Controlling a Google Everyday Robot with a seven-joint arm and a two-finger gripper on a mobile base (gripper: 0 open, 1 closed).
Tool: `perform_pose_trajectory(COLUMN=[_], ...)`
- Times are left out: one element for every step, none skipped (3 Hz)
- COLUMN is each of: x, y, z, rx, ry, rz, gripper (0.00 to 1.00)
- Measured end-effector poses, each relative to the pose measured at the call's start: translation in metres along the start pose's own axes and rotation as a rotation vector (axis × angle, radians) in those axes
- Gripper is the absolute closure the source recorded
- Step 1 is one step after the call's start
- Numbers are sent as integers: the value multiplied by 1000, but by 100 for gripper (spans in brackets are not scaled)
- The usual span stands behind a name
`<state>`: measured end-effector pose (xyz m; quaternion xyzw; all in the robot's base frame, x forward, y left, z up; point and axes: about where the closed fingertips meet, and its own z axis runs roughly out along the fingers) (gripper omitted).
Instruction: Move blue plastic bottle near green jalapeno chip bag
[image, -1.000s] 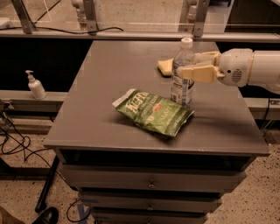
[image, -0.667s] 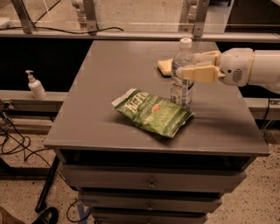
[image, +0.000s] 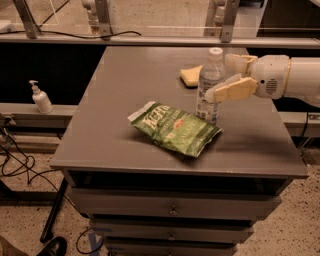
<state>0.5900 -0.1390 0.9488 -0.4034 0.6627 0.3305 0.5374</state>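
Note:
The blue plastic bottle (image: 210, 85), clear with a white cap and a white label, stands upright on the grey table (image: 125, 100). Its base is right at the far right edge of the green jalapeno chip bag (image: 175, 128), which lies flat near the table's front middle. My gripper (image: 220, 77) reaches in from the right at the height of the bottle's body. Its fingers are spread, one (image: 231, 90) in front of the bottle and one behind it, so it is open around the bottle and not pressing on it.
A yellow sponge (image: 190, 76) lies just behind the bottle. A small white pump-dispenser bottle (image: 40, 98) stands on a low ledge to the left of the table. Drawers (image: 172, 207) sit under the tabletop. Cables (image: 15, 165) run over the floor at the left.
The gripper's fingers have spread apart and let go of the bottle. The bottle stays upright in the same spot next to the bag.

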Motion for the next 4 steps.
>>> perform_pose_trajectory(x=[-6, -25, -55, -93], y=[1, 5, 17, 51], z=[-8, -35, -76, -98], rx=[16, 80, 180, 309], ry=[-4, -23, -52, -95], rz=[-18, -71, -156, -266], gripper=[0, 0, 0, 0])
